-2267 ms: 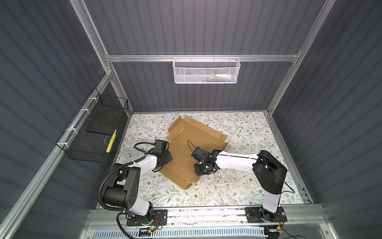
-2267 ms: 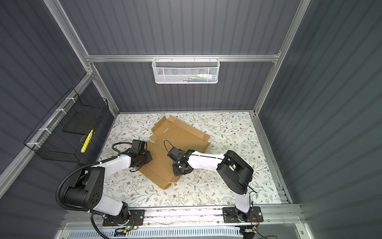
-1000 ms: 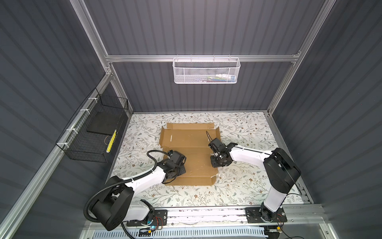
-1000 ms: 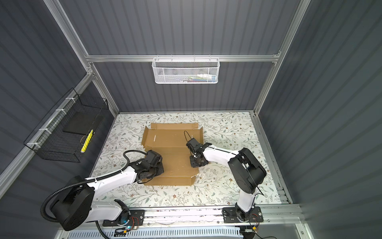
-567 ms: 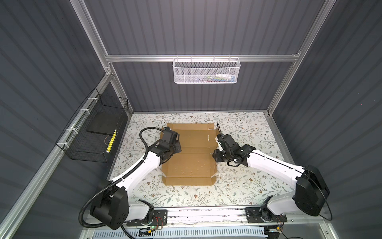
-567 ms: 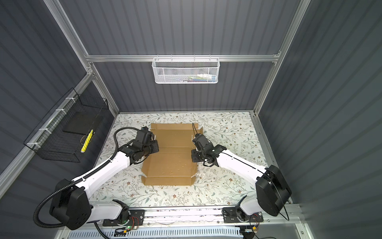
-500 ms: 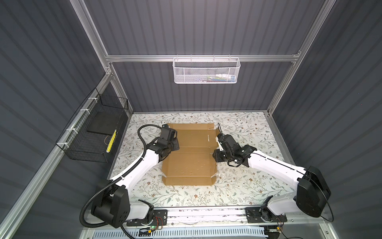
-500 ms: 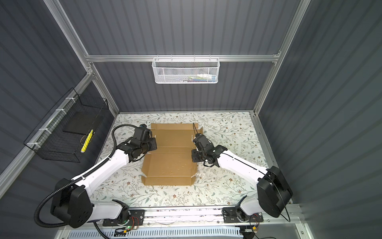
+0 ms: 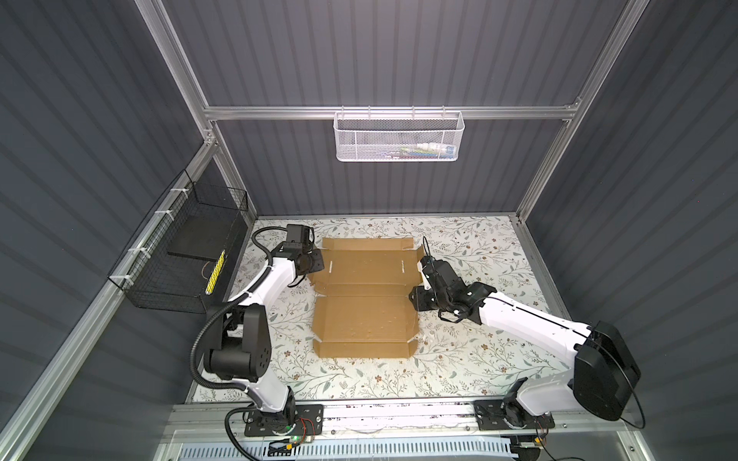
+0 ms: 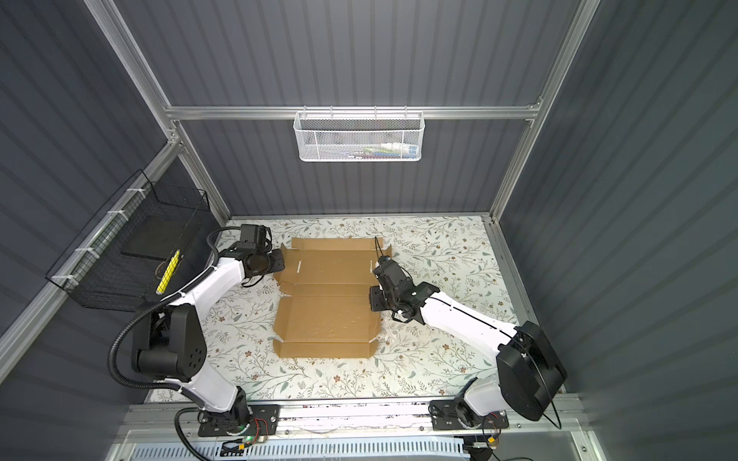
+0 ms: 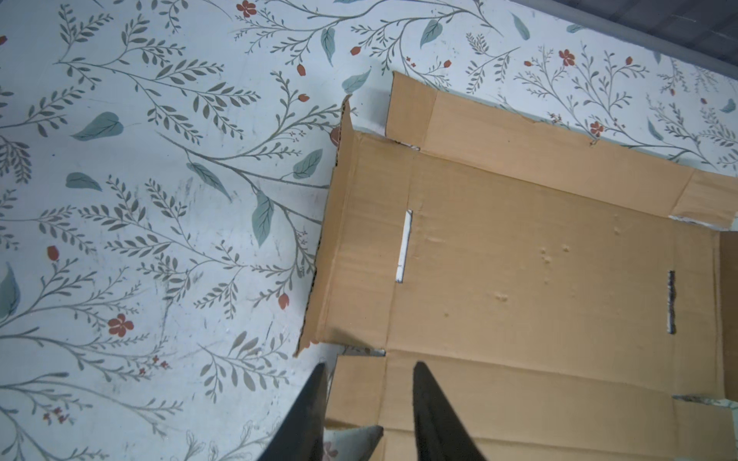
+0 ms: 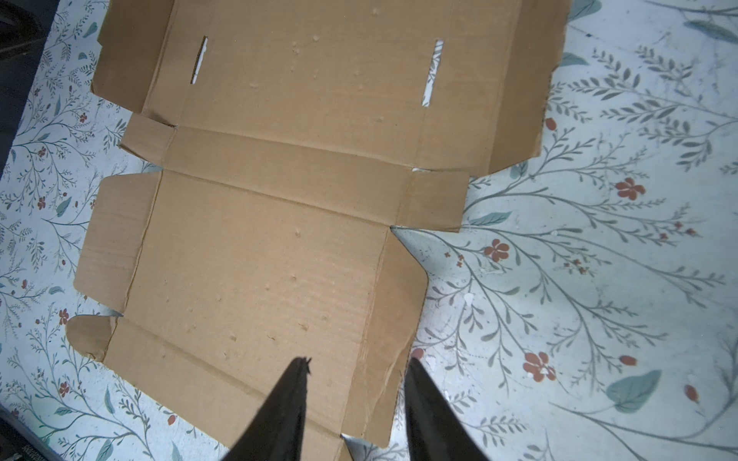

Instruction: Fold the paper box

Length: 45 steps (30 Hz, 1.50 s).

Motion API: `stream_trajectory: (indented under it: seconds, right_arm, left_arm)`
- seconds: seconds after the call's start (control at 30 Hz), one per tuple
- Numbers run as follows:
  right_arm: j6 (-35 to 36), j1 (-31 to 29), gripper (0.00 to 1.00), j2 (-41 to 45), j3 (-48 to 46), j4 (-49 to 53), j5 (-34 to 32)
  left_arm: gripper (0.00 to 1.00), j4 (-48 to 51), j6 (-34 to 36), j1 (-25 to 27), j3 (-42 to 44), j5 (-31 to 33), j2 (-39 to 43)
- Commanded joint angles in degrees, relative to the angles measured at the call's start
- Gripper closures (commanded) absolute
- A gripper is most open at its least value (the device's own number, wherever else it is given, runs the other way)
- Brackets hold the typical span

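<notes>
White mesh basket [image 9: 398,137], rear rail [image 9: 279,113] (tubes [image 9: 427,151] inside, perhaps); black wire basket [image 9: 179,255], left side.

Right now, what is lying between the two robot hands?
The paper box, an unfolded flat cardboard sheet, spans the stretch between the left hand and the right hand. Nothing else lies there, as both top views show.

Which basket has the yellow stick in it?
The black wire basket on the left wall holds the yellow stick. The white mesh basket hangs up on the back rail.
</notes>
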<state>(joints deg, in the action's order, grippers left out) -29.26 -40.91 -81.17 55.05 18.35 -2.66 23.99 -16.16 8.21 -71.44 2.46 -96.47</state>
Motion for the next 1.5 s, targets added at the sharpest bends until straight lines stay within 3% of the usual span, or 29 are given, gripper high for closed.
stream_trajectory:
  seconds: [0.0,0.5,0.8,1.0,1.47]
  right_arm:
    - [1.3,0.2,0.57,-0.3,-0.2,-2.2,-0.7]
    - [1.4,1.8,0.56,-2.2,-0.7,-5.5,3.1]
    - [0.5,2.5,0.56,-4.1,-0.8,-6.7,4.8]
    - [-0.1,2.6,0.56,-5.0,-0.7,-7.2,5.7]
    - [-0.6,2.6,0.56,-6.0,-0.5,-7.2,6.6]
  left_arm:
    - [0.61,-0.4,3.9,-0.9,-4.8,-2.5,-4.2]
    - [0.6,4.4,9.0,-1.9,-21.7,4.2,-21.9]
    - [0.53,4.0,9.5,-1.9,-21.3,7.1,-23.0]
    - [0.5,2.3,9.5,-1.9,-18.0,8.4,-19.3]
    - [0.52,2.6,9.7,-1.9,-17.9,6.9,-22.0]
